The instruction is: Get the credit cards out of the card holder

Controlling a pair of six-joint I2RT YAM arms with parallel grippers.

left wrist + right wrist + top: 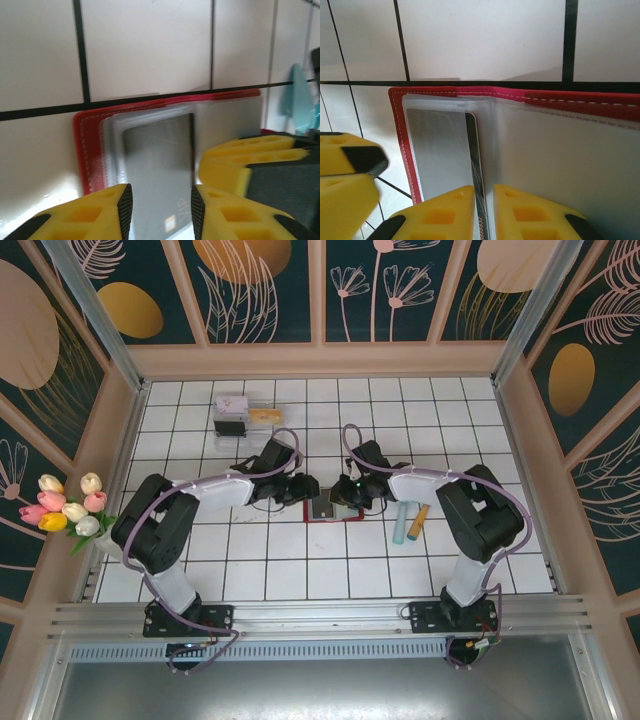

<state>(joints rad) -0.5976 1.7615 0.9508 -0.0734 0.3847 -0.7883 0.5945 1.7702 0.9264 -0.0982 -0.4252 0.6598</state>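
Note:
The red card holder (326,510) lies open on the tiled table between both grippers. A grey credit card (160,165) sits in its clear left pocket (440,150). My left gripper (161,210) hangs low over that card, its jaws apart and nothing visibly pinched between the pads. My right gripper (484,215) is nearly closed on the holder's middle pocket leaf at the fold, where a dark card edge (479,165) also runs between its fingers. A light blue item (402,522) and a tan-orange item (421,518) lie on the table to the right.
A clear plastic box (232,415) stands at the back left with a tan item (265,416) beside it. Wooden walls (320,360) ring the table. A bunch of tulips (68,505) sits in front of the left wall.

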